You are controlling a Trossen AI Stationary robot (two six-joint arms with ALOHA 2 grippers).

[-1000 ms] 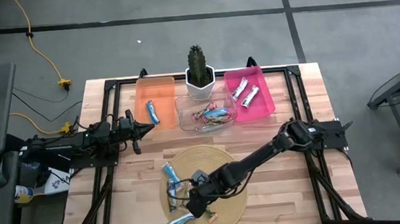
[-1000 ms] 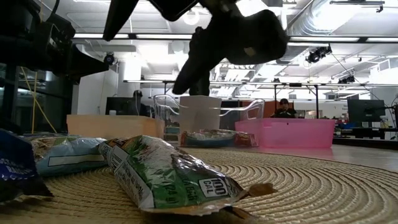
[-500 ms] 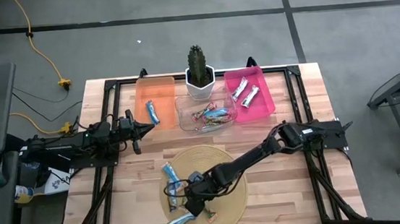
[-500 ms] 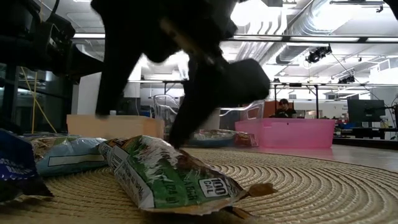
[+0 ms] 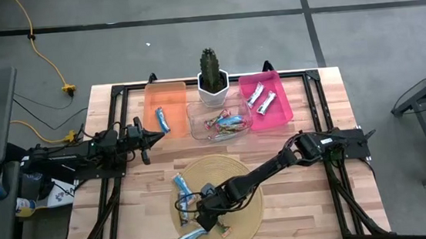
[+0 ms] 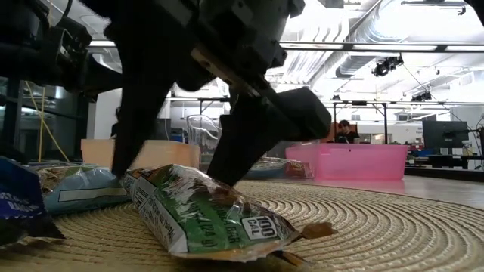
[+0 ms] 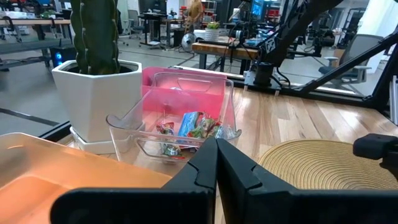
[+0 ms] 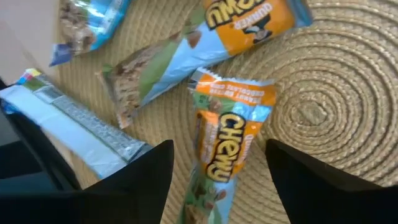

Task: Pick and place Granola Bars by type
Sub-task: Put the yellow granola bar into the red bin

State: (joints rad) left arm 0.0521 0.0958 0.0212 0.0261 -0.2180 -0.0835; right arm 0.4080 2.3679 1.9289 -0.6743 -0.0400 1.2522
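Low view puts you right at mat level: a green-and-white granola bar point(image 6: 208, 215) lies flat on the round woven mat point(image 6: 378, 227), and the right gripper point(image 6: 185, 162) is down over it with its two dark fingers spread wide, one on each side of the bar's far end, not clamped on anything. Next to that bar on the same mat is a blue-and-white bar point(image 6: 76, 189). The right wrist view shows the same thing from above, an orange Chewy bar point(image 8: 227, 134) sitting between the open fingers point(image 8: 140, 177), with a greenish bar point(image 8: 158, 65) and a silver-white one point(image 8: 74, 121) just beside it and another orange wrapper point(image 8: 252, 15) further out on the mat. From the high view the right gripper point(image 5: 203, 211) is low on the near-left part of the mat point(image 5: 237, 171), surrounded by the loose bars point(image 5: 181, 186). Further back there's a row of bins: orange bin point(image 5: 166, 93) with one blue bar point(image 5: 163, 120) in it, clear bin point(image 5: 198, 125) in the middle with a few mixed wrappers point(image 5: 225, 121), pink bin point(image 5: 282, 109) with two silver bars point(image 5: 261, 98). A cactus in a white pot point(image 5: 212, 77) stands just behind the clear bin. The left gripper point(image 5: 155, 135) is pinched fully closed with nothing in it, parked over the table near the orange bin.
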